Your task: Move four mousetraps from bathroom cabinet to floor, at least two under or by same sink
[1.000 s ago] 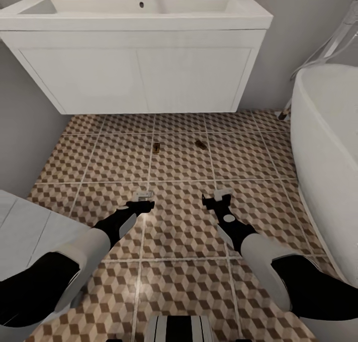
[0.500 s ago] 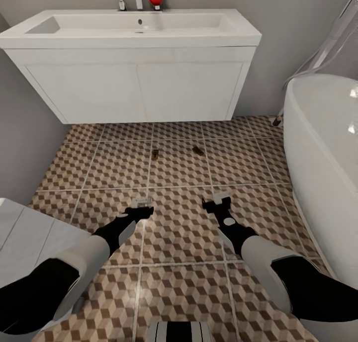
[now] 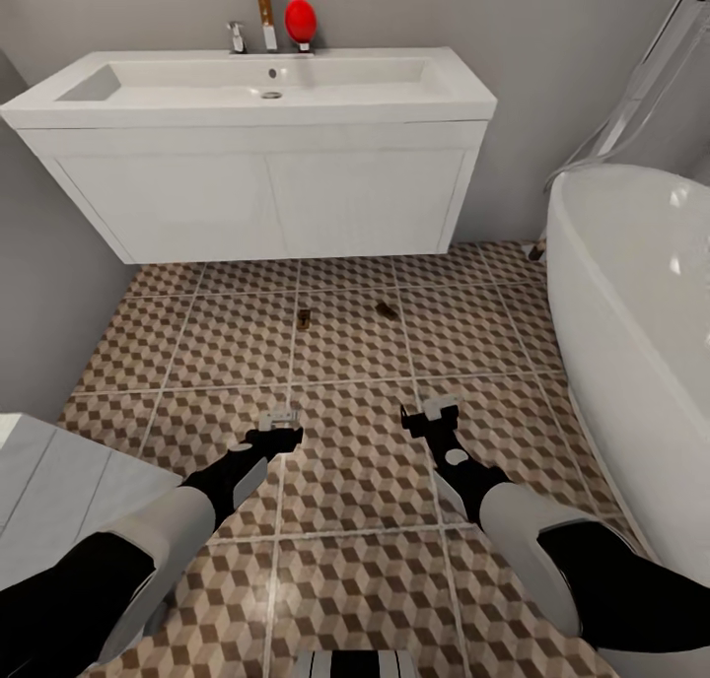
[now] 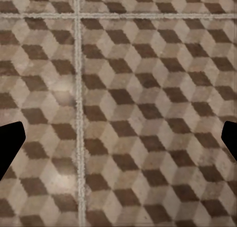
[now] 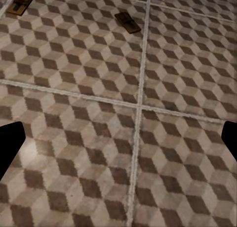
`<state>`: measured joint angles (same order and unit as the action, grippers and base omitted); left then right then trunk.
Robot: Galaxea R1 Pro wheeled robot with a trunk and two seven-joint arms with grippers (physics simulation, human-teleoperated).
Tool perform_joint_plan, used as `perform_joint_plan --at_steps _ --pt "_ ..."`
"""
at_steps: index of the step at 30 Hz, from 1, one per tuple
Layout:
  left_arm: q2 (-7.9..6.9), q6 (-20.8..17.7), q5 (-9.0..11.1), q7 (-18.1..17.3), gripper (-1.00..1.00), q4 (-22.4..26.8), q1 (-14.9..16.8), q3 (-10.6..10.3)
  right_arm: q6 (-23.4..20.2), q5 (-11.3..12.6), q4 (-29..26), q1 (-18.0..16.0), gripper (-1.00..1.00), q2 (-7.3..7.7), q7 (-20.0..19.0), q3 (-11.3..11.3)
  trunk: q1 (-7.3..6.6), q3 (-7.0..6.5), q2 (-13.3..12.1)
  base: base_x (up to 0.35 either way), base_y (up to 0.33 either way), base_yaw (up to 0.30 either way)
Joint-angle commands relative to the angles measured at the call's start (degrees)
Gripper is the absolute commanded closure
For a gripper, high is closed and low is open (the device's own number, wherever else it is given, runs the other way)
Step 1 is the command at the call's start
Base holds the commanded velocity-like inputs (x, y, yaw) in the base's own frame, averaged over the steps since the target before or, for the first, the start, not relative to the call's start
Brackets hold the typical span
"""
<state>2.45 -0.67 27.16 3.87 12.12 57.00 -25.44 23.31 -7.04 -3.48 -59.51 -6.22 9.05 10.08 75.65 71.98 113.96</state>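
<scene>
Head view: two mousetraps (image 3: 305,317) (image 3: 386,309) lie apart on the bathroom floor (image 3: 355,461) before the bathroom sink (image 3: 261,151). Left tool (image 3: 279,422) and right tool (image 3: 437,409) hover empty, fingers apparently spread.

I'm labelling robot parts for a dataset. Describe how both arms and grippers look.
Both arms have glossy black upper segments, smooth white forearm shells and slim black wrists. The left gripper and right gripper are black with pale grey-white finger ends. The right wrist carries a small white round mark. No loose cables are visible.
</scene>
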Motion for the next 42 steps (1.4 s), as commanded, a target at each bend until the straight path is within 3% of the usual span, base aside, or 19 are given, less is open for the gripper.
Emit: perform_joint_plan --at_steps 1,6,15,21,25,42 --pt "-0.04 -0.1 0.4 0.4 -1.0 0.0 -0.2 -0.5 0.1 -0.6 0.2 0.3 -1.0 -0.02 0.6 0.2 -0.23 -0.25 -0.4 0.0 0.0 -0.061" --pt "-0.14 1.9 0.4 0.4 -1.0 -1.1 -1.2 -0.5 0.3 -0.8 0.4 1.4 -1.0 -0.02 0.6 0.2 -1.33 -1.62 -2.4 0.0 0.0 -0.059" --pt "-0.16 4.5 0.4 0.3 -1.0 -5.2 -1.8 -0.5 0.4 -4.6 0.5 3.4 -1.0 -0.04 0.6 0.2 -3.3 -4.09 -6.0 0.0 0.0 0.0" --pt "-0.12 4.8 0.4 0.3 -1.0 -5.8 -2.4 -0.5 0.5 -4.7 0.5 4.5 -1.0 -0.04 0.6 0.2 -4.62 -5.74 -8.4 0.0 0.0 0.076" --pt "-0.08 8.5 0.4 0.3 -1.0 -8.0 -3.5 -0.5 0.5 -4.7 0.3 5.9 -1.0 -0.02 0.6 0.2 -5.5 -6.84 -10.0 0.0 0.0 0.076" --pt "-0.07 12.3 0.5 0.3 -1.0 -11.4 -6.9 -0.5 0.6 -4.7 0.0 8.4 -1.0 -0.02 0.7 0.1 -9.23 -11.51 -16.8 0.0 0.0 0.025"
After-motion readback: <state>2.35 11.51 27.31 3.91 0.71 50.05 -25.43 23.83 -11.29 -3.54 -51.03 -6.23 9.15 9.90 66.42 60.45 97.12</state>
